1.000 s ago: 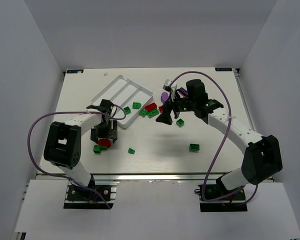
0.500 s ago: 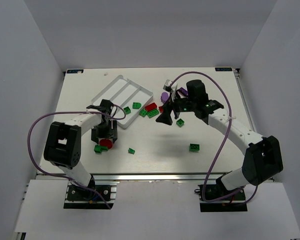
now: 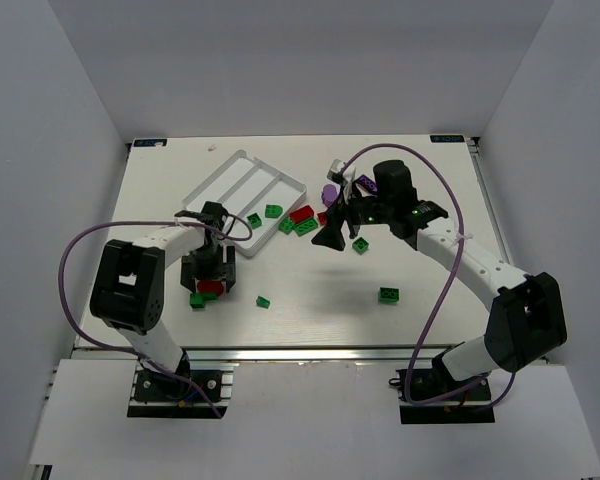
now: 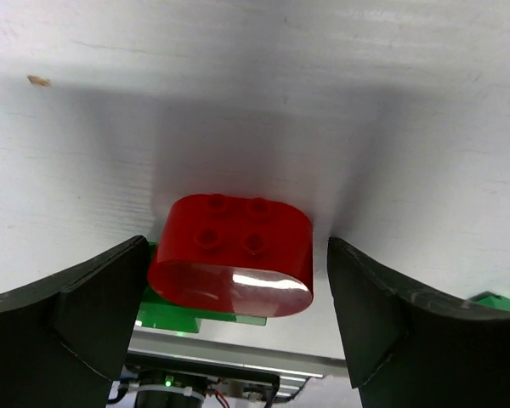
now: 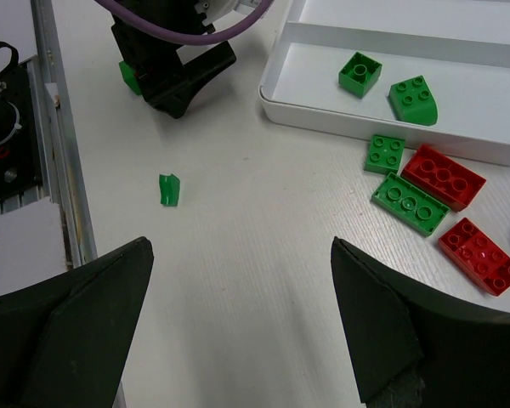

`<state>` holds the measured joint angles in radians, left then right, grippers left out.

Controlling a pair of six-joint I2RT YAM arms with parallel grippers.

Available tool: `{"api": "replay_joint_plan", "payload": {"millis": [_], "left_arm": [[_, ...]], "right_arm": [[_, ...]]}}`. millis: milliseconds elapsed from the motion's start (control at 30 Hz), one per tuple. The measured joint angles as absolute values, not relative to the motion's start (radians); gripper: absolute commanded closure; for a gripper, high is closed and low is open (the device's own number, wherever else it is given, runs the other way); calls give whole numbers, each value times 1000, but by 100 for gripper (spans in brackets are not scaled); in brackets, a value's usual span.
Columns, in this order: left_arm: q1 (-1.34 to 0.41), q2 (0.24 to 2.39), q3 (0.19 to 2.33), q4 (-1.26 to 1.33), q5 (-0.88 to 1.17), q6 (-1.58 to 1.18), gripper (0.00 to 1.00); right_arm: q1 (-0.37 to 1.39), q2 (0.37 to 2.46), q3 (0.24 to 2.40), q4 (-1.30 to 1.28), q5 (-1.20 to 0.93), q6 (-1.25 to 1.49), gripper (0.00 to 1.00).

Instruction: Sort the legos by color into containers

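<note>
Red 4-stud lego (image 4: 231, 259), studs wrist-view only, inside wide left end effector (image 4: 237, 244)

red oval lego (image 4: 231, 255) studs up | 2 grn legos (image 5: 359, 72) in tray compt (image 5: 493, 102) | others loose outside

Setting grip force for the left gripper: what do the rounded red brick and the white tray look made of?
Rounded red brick: looks like hard moulded plastic, glossy; a bright highlight runs along its side and its studs are crisp. White tray: probably rigid plastic too, smooth with a duller sheen, thin even walls; the look alone leaves it open.
</note>
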<state>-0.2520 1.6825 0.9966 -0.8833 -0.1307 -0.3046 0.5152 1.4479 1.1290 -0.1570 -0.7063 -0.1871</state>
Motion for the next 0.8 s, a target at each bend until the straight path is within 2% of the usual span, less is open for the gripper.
{"api": "replay_joint_plan", "payload": {"millis": [133, 367, 400, 467, 700, 800], "left_arm": [[-252, 1702, 1010, -900, -127, -299, 8], [-252, 1740, 1049, -920, -120, -290, 22], [-252, 1742, 1050, -920, -120, -288, 30], [-252, 1742, 1051, -920, -121, -288, 33], [-253, 1739, 1076, -914, -125, -304, 62], [-253, 1719, 1110, -911, -102, -326, 67]], "right_arm": [[510, 1448, 1129, -155, -707, -183, 11], [503, 1446, 1124, -153, -707, -171, 11], [503, 1445, 1114, -151, -707, -171, 11], [503, 1442, 1111, -152, -707, -171, 11], [501, 1432, 1097, -151, -711, -170, 14], [499, 1431, 1085, -145, -715, -147, 17]]}}
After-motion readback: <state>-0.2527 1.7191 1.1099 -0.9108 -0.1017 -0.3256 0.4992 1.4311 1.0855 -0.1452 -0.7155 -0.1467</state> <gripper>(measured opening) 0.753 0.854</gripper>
